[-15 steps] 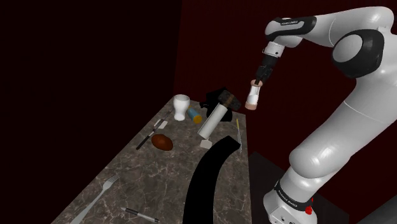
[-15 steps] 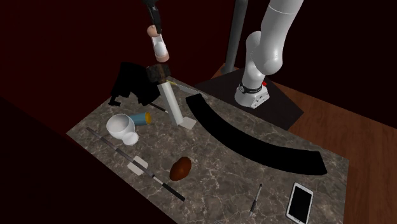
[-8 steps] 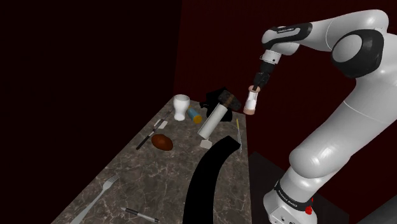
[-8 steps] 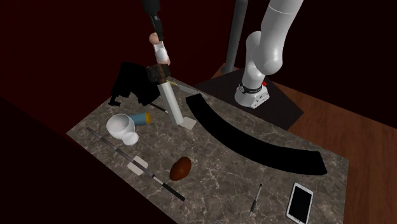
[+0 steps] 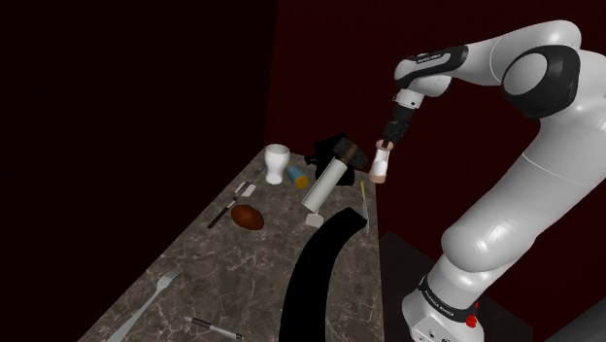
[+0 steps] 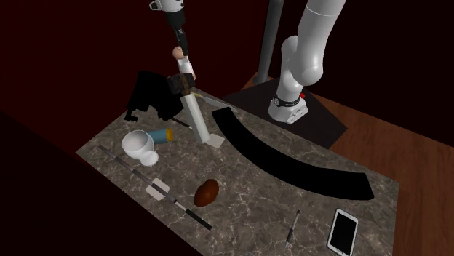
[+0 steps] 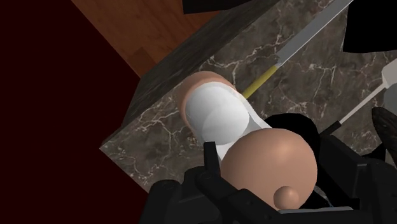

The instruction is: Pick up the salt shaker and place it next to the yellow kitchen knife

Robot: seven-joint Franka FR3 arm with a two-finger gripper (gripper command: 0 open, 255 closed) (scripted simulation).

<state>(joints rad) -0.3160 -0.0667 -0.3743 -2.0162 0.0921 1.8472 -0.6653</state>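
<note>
Over the far end of the dark marbled counter [image 5: 194, 262], in the shoulder view, the black gripper [image 5: 388, 134] was clamped on the upper end of the salt shaker [image 5: 380, 167], a white body with tan ends that hung almost upright. Just below it, toward that view's left, the yellow kitchen knife [image 5: 362, 198] lay as a thin line along the counter's edge, beside a long white block [image 5: 325, 185]. Farther to the left stood a white cup [image 5: 277, 163], a brown oval lump [image 5: 249, 218] lay mid-counter, a fork [image 5: 146, 299] lay near the close end, and a black curved strip [image 5: 320, 262] ran along the right side.

In the second exterior view the gripper [image 6: 180, 45] came down from the top edge with the shaker [image 6: 186, 65] in its fingers. The shaker hung just above the upper end of the white block [image 6: 198, 120], with the knife [image 6: 199, 95] close beside it. The shaker's lower end did not touch the counter. A phone [image 6: 343, 230] lay at the counter's near right corner.

In the wrist view the two black fingers [image 7: 207, 168] closed on the shaker [image 7: 219, 114] just below its round tan cap. Its far tan end sat over the counter's corner. The knife [image 7: 289, 54] lay just beyond that end, yellow handle nearest the shaker and grey blade pointing away. Wooden floor [image 7: 146, 32] showed past the counter's edge.
</note>
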